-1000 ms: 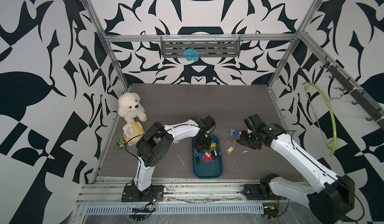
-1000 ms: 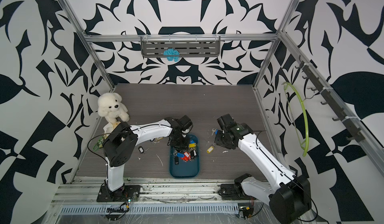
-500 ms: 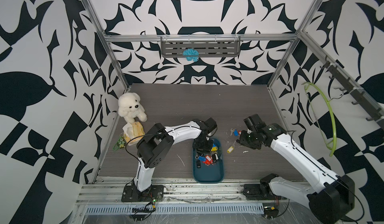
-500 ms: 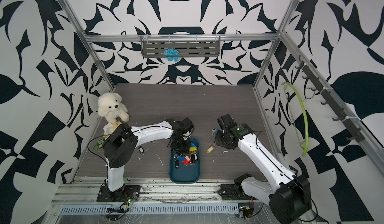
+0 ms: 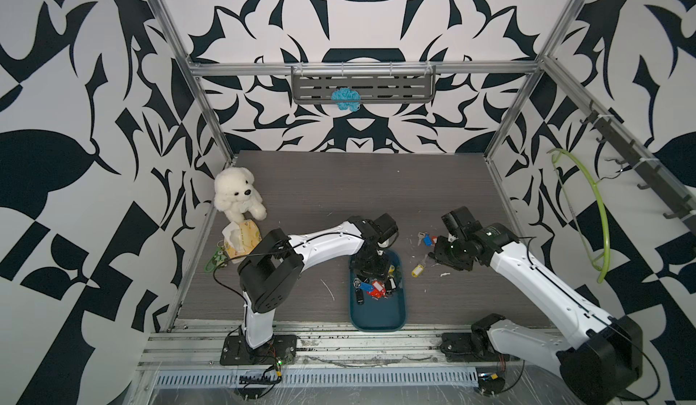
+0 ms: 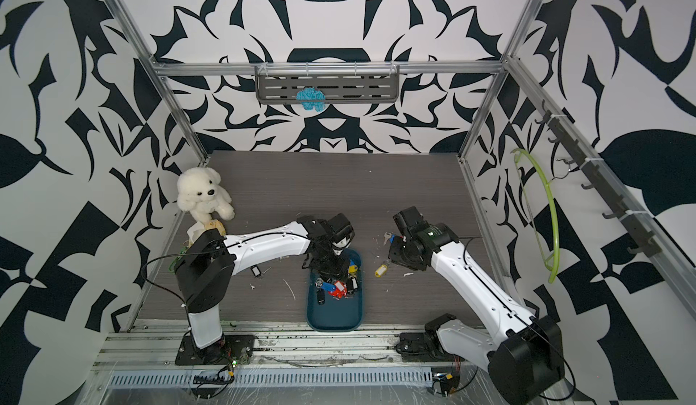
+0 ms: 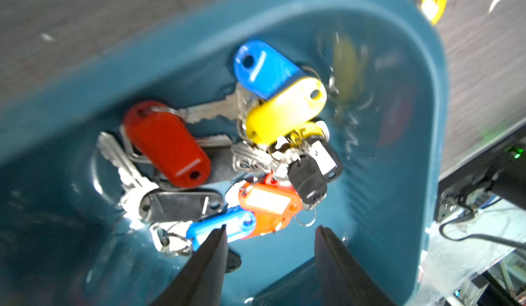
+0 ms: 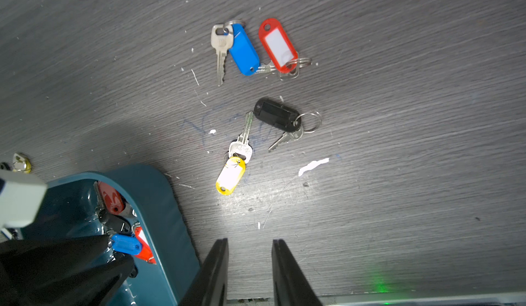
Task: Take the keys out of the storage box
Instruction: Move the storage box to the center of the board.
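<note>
A white-and-black left arm (image 5: 324, 241) and its twin right arm (image 5: 534, 279) reach over a dark grey wood-grain tabletop (image 5: 339, 188). Between them, at the table's front edge, sits the shallow teal-blue plastic storage box (image 5: 376, 324) with rounded corners, visible in both top views (image 6: 333, 324).

The left gripper (image 5: 371, 267) points down into the far end of the box. In the left wrist view (image 7: 270, 227) its black fingers (image 7: 210, 262) stand moderately apart with nothing between them. The right gripper (image 8: 250, 240) hangs over bare table just beside the box wall (image 8: 168, 205), with its jaws narrowly parted and empty.

Most of the small silver keys with coloured plastic tags (image 7: 168, 145) lie heaped inside the box, directly ahead of the left fingertips. An orange-red tag (image 7: 270, 202) and a blue tag (image 7: 225, 225) lie nearest them.

Four more tagged keys rest on the table ahead of the right gripper and apart from it: blue (image 8: 243, 50), red (image 8: 277, 45), black (image 8: 276, 114) and, closest, yellow (image 8: 230, 175).
</note>
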Robot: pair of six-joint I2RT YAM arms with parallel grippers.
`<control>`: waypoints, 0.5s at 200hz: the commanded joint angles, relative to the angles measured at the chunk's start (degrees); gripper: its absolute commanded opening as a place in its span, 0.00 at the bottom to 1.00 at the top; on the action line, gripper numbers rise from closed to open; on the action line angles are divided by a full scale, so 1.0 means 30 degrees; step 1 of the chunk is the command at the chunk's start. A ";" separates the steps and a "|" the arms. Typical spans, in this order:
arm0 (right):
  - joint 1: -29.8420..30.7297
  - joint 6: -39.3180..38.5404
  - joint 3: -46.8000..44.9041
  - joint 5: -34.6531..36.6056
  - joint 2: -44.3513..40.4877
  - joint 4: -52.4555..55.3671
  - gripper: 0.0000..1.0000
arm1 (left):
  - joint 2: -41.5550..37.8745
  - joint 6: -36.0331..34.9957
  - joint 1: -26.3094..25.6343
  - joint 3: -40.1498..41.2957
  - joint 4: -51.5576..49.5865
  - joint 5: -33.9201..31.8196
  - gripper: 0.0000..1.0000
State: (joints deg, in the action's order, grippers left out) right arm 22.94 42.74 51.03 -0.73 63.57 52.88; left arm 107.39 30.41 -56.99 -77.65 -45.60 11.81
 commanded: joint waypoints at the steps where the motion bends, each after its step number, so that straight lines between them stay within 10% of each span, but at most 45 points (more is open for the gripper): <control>1: -0.0088 0.0194 0.0021 -0.0020 -0.0272 0.0006 0.32 | 0.0285 -0.0411 -0.0163 -0.0212 -0.0825 -0.0069 0.56; 100: -0.0087 0.0180 0.0035 -0.0049 -0.0155 -0.0019 0.32 | 0.1889 -0.0675 -0.0163 -0.0345 -0.0676 -0.0937 0.47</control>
State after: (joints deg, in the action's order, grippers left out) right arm 22.94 43.05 50.96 -1.04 63.57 52.88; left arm 111.31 29.08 -57.36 -77.67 -45.80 9.72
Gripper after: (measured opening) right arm 0.318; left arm 0.505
